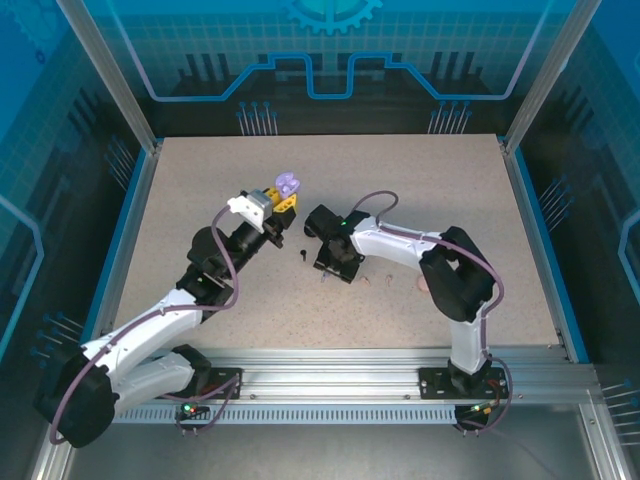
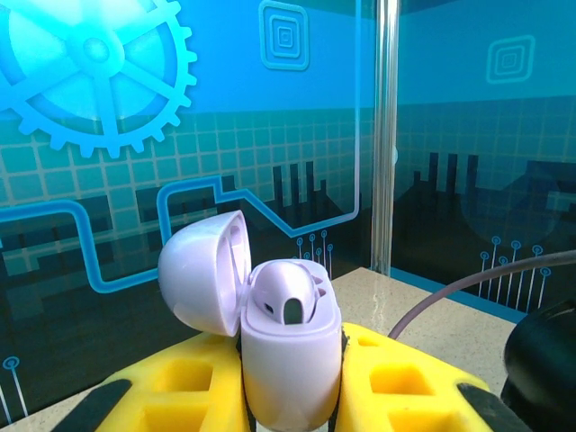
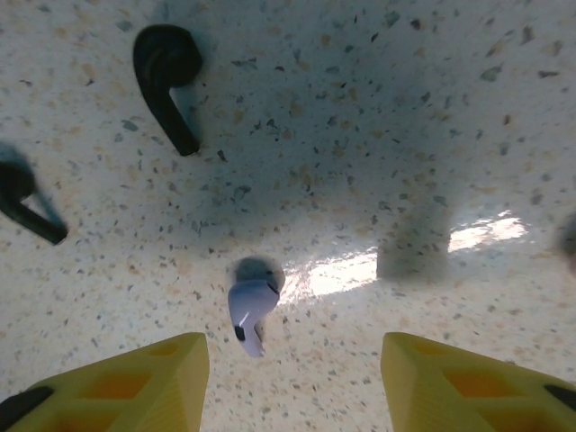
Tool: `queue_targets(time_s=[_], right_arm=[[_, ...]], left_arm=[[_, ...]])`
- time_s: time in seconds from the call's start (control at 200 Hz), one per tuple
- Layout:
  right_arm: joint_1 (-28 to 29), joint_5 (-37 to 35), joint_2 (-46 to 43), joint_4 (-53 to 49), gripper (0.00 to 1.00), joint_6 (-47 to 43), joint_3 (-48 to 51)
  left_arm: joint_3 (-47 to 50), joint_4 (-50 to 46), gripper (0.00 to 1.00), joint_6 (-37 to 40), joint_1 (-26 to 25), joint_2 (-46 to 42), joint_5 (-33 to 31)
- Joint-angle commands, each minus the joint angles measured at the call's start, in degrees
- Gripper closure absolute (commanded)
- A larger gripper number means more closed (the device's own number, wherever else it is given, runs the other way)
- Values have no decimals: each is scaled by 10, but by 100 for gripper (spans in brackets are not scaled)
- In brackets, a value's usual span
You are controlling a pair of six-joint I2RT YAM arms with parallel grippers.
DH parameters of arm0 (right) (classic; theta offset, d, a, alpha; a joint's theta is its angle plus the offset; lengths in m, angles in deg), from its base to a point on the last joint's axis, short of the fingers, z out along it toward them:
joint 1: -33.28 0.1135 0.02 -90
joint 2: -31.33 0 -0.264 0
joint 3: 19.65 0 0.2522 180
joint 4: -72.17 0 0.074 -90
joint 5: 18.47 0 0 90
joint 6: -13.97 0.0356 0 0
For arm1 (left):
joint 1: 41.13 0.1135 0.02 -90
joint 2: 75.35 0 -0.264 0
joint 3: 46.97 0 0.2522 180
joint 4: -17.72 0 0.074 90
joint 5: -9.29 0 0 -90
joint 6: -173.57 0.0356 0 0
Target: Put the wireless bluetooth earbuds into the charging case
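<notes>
Right gripper (image 3: 290, 364) hangs over bare table (image 3: 423, 117), jaws spread wide and empty, loose lilac earbud (image 3: 250, 310) between them untouched, black earbud (image 3: 166, 76) farther ahead-left, while left gripper (image 1: 284, 198) clamps the open lilac case (image 2: 288, 364), seated lilac earbud (image 2: 286, 292) inside.

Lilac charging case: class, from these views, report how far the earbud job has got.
Done: the lilac case is open, clamped in the left gripper, with one lilac earbud seated inside. In hand: the right gripper hangs open over the second lilac earbud on the table, not yet gripping it. Left: seating that one; two black earbuds also lie loose nearby.
</notes>
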Motion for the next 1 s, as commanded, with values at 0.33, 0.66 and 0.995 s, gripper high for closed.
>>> queue_targets(time_s=[0.33,0.66,0.995], right_arm=[[11,-6,71,-62,53,34,-76],[10,-6,93,-67,61,34,-89],[10,-10,101,-68,71,11,-97]], left_arm=[[20,24,100,-8,1,-20,-5],[28,25,100,-10,4,-31,-5],[31,23,100,-16,7,-35,-7]])
